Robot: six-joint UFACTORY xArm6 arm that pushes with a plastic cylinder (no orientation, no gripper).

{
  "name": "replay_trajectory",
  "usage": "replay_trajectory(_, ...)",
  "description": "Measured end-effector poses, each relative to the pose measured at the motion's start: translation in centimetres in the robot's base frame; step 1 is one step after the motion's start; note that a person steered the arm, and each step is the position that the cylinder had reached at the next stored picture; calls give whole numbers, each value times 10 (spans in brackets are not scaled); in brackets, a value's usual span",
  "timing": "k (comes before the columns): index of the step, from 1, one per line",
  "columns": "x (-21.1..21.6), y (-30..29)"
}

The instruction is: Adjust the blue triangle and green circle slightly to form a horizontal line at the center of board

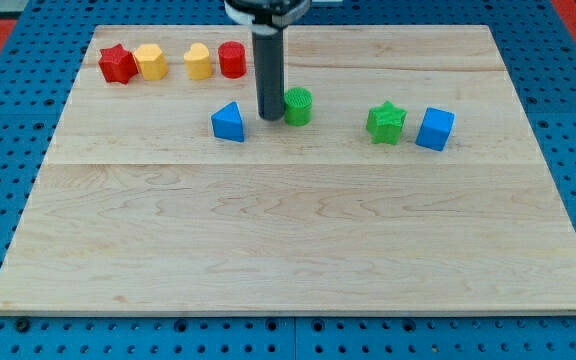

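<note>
Our tip (pixel 270 117) stood between the blue triangle (pixel 228 122) and the green circle (pixel 298 105), right against the circle's left side and a little apart from the triangle. We had no hand to open or close, only the straight dark rod, and it held nothing. The two task blocks sat slightly left of the board's middle and toward its far half, the triangle a touch nearer than the circle.

To the right, well apart, a green star (pixel 386 122) and a blue cube (pixel 435 128) sat close together. Along the far left edge ran a row: red star (pixel 117 64), yellow hexagon (pixel 151 61), yellow heart (pixel 198 61) and red cylinder (pixel 232 59), the last just left of our rod.

The blocks looked like matte plastic. The wooden board (pixel 288 240) was pale with visible plank seams, lying on a blue pegboard (pixel 8 180) dotted with holes
</note>
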State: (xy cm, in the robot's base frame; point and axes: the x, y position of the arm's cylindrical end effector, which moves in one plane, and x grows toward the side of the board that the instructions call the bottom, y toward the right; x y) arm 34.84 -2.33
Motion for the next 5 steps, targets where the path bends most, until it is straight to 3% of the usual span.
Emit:
replay_trajectory(1,-31,3)
replay_trajectory(2,-28,35)
replay_trajectory(3,-5,19)
replay_trajectory(5,-5,38)
